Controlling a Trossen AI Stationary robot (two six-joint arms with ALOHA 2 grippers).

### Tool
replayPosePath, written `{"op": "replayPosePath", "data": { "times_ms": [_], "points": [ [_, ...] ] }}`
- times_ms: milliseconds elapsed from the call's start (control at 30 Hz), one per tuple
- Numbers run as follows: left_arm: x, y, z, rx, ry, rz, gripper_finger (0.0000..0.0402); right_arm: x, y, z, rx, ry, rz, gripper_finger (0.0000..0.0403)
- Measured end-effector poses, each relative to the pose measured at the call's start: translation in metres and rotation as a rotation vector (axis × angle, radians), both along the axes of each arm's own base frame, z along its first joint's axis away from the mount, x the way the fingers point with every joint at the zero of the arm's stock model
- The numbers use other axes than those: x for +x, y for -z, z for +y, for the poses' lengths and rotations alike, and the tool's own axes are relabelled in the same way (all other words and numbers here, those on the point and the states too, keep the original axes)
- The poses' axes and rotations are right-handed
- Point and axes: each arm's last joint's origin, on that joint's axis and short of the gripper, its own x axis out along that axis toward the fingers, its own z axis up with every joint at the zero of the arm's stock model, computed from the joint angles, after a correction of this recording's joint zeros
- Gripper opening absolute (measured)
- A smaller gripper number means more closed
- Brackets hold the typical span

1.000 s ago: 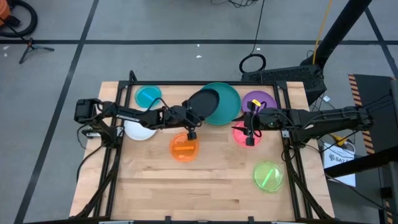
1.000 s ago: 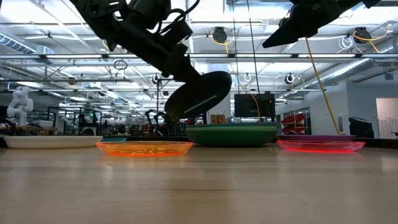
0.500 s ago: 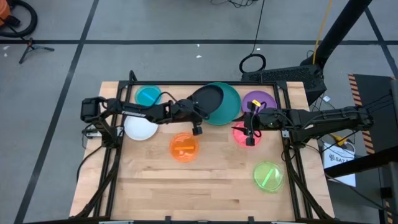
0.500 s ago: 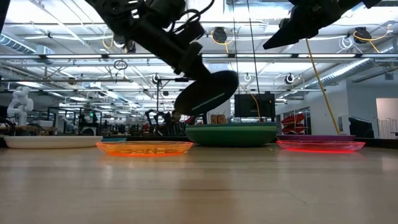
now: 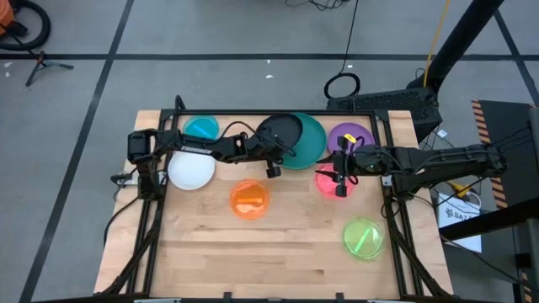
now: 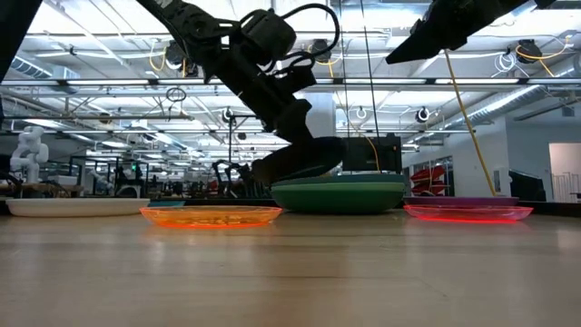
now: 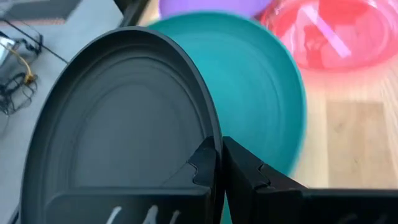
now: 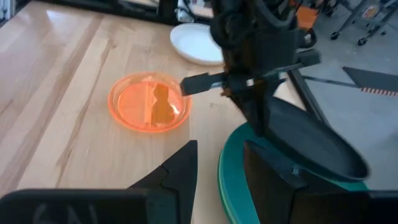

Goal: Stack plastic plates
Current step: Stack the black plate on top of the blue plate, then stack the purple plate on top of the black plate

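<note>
My left gripper (image 5: pixel 269 156) is shut on a black plate (image 5: pixel 280 133), which it holds tilted low over the large teal plate (image 5: pixel 312 141) at the table's far middle. In the low view the black plate (image 6: pixel 300 162) slants just above the teal one (image 6: pixel 338 194). My right gripper (image 5: pixel 339 174) hovers open above the pink plate (image 5: pixel 325 182), touching nothing. A purple plate (image 5: pixel 352 135) lies flat to the right of the teal one. Orange (image 5: pixel 249 199), white (image 5: pixel 190 171), blue (image 5: pixel 200 129) and lime (image 5: pixel 363 238) plates lie flat on the table. My left gripper (image 7: pixel 219 165) pinches the black plate's rim (image 7: pixel 208 134) on its near side, one finger on the inner face and one on the underside. The fingers come from the table's left and near side. The plate is tilted over the teal plate (image 7: pixel 267 93); whether its low edge touches, I cannot tell.
The near half of the wooden table (image 5: pixel 278 261) holds only the lime plate at its right. A black frame (image 5: pixel 253 114) runs along the far edge, and rails run down both sides. The two arms' grippers are close together near the table's far middle.
My left gripper has moved toward the table's far right and down, carrying the black plate that was already partly over the teal plate. The plate has tipped flatter and sunk close to the teal plate.
</note>
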Motion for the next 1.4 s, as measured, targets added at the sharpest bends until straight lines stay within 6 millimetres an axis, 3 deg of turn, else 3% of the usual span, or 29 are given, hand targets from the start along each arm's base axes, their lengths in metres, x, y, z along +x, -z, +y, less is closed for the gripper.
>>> {"op": "replayPosePath", "data": {
  "times_ms": [933, 1400],
  "points": [
    [0.0018, -0.0003, -0.0085, -0.067, 0.033, -0.024, 0.003, -0.0001, -0.0003, 0.0001, 0.001, 0.0, -0.003, 0.0121],
    [0.0014, 0.0002, -0.0085, -0.102, 0.011, -0.033, 0.0135, -0.0001, -0.0003, 0.0001, 0.001, 0.0, -0.003, 0.0121]
  ]
}}
